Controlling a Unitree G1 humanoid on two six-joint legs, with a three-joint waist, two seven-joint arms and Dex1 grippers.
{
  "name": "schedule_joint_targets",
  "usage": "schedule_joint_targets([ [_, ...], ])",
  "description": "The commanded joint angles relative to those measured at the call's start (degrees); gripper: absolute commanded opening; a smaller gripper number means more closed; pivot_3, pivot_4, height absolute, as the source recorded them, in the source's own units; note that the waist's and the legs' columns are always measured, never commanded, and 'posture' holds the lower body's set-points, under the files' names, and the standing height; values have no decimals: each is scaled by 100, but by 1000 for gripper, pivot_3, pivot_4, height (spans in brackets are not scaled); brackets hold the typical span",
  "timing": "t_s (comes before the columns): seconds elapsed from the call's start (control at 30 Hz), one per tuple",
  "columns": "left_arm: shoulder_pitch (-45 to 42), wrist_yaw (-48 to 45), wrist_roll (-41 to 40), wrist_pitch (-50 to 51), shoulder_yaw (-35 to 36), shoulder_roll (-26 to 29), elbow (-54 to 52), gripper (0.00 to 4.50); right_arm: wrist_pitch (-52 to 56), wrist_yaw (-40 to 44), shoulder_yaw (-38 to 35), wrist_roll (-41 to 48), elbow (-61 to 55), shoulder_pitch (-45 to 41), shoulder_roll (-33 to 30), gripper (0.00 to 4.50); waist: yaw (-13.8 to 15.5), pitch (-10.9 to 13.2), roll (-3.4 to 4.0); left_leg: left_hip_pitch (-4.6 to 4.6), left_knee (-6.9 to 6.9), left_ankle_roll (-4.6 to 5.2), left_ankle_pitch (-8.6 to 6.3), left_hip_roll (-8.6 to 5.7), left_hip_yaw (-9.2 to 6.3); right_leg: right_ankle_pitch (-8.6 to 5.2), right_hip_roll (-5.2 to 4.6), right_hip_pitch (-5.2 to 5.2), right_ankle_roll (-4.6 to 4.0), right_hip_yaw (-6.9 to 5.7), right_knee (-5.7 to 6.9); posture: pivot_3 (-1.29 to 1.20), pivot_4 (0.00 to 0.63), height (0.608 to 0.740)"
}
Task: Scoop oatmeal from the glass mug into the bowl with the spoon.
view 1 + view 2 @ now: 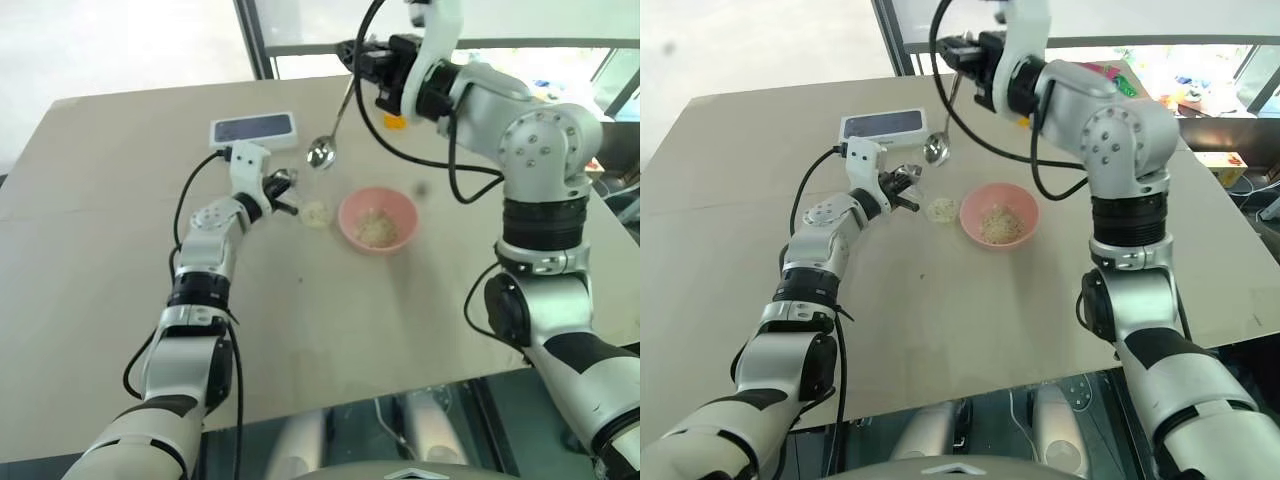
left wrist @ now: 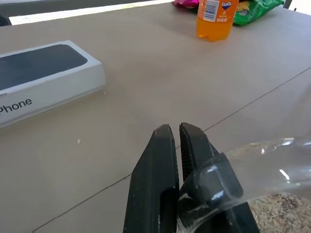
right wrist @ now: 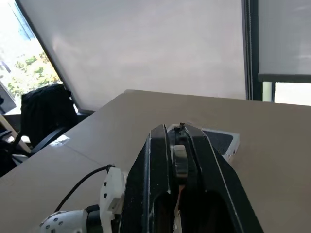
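The clear glass mug (image 1: 315,211) sits just left of the pink bowl (image 1: 377,220), with pale oatmeal (image 2: 286,209) in its bottom. My left gripper (image 2: 175,128) is shut on the mug's handle. More oatmeal (image 1: 376,229) lies inside the bowl. High over the table's far side, my right gripper (image 1: 366,62) is shut on the top of the silver spoon's handle (image 3: 180,160). The spoon (image 1: 322,152) hangs slanting down, its oval end in the air above and behind the mug.
A white phone box (image 1: 253,130) lies behind my left gripper. An orange drink bottle (image 2: 214,17) and coloured snack packets (image 2: 248,9) stand at the table's far side. A black cable (image 1: 190,190) runs along my left forearm.
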Motion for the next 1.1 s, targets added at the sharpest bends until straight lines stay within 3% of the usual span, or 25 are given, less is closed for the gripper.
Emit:
schedule_joint_targets([
  [0.03, 110, 8, 40, 85, -62, -20, -164, 70, -295, 139, 129, -229, 32, -14, 89, 0, -9, 0, 0, 0, 0, 0, 0, 0, 0, 0, 0, 0, 0, 0, 0, 0, 150, 740],
  [0.2, 126, 18, -28, 264, -14, -20, -374, 70, -673, 355, 254, -468, 447, -51, 318, 0, -26, 0, 0, 1, 0, 0, 0, -2, 0, 0, 1, 0, 0, 0, 1, 0, 150, 740],
  [0.47, 163, 40, 45, 253, -51, -13, -473, 0, -1287, 450, 146, -810, 1000, -117, 521, 3140, -29, 0, 0, 0, -1, -1, 1, -1, 0, 0, 1, -2, 0, 0, 0, 0, 150, 740],
  [0.7, 146, 43, 36, 138, -12, -2, -421, 0, -1378, 499, 59, -868, 1033, -62, 539, 3140, -28, 0, 0, 0, -1, -1, 1, -1, -1, 0, 1, -2, 0, 0, 0, 0, 150, 740],
  [0.83, 102, 32, 53, 50, -10, 11, -355, 1522, -1396, 518, 49, -906, 1018, -16, 565, 3220, -30, 0, 0, -1, -2, -1, 1, -1, -1, 0, 1, -3, 0, 0, -1, 0, 150, 740],
  [1.1, 228, -31, 69, 139, 18, 110, -557, 1522, -1366, 495, 2, -907, 916, 62, 560, 3220, -32, 0, 0, -2, -3, -1, 0, -1, -1, 0, 1, -4, 0, 0, -1, 0, 150, 740],
])
